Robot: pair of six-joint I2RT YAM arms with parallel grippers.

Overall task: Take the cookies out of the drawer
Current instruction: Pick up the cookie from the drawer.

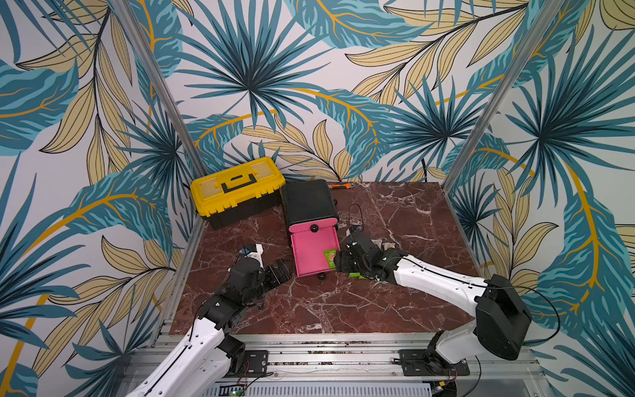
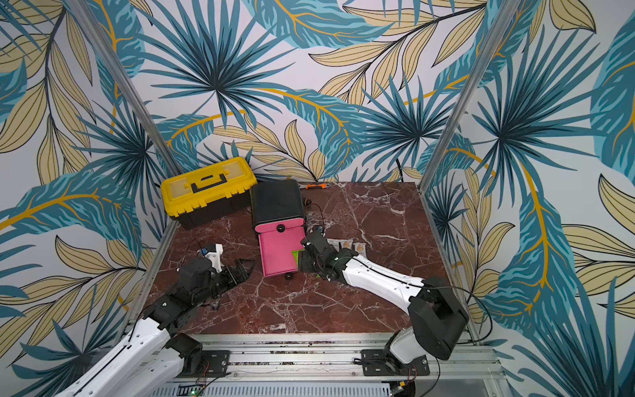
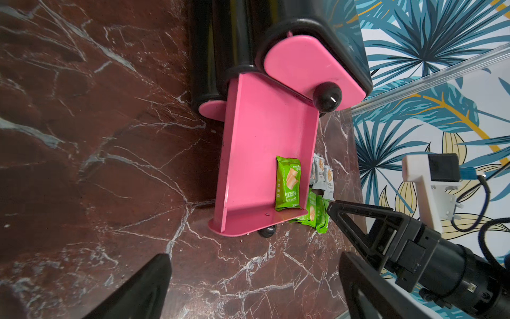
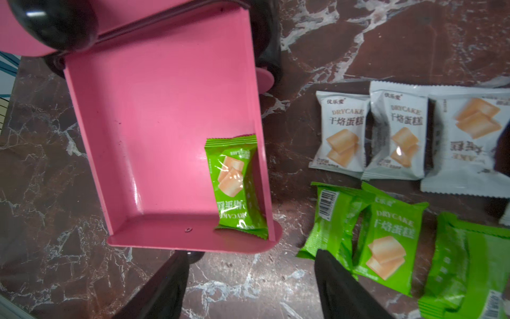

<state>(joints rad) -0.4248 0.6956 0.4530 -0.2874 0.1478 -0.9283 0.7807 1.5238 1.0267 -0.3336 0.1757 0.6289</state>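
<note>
Inward reach, jaws spread.
In a top view the left gripper [image 1: 280, 271] is angled toward two o'clock and the right gripper [image 1: 338, 263] toward ten o'clock; both are seen parted.

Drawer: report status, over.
Left gripper open, empty. Right gripper open, empty, by drawer front. One green packet in drawer corner. Other packets out on table. Nothing over it.

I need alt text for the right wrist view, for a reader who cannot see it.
One green cookie packet lies in a front corner of the open pink drawer. Beside the drawer, white packets and more green packets lie on the marble table. The right gripper hangs open and empty near the drawer's front.
</note>
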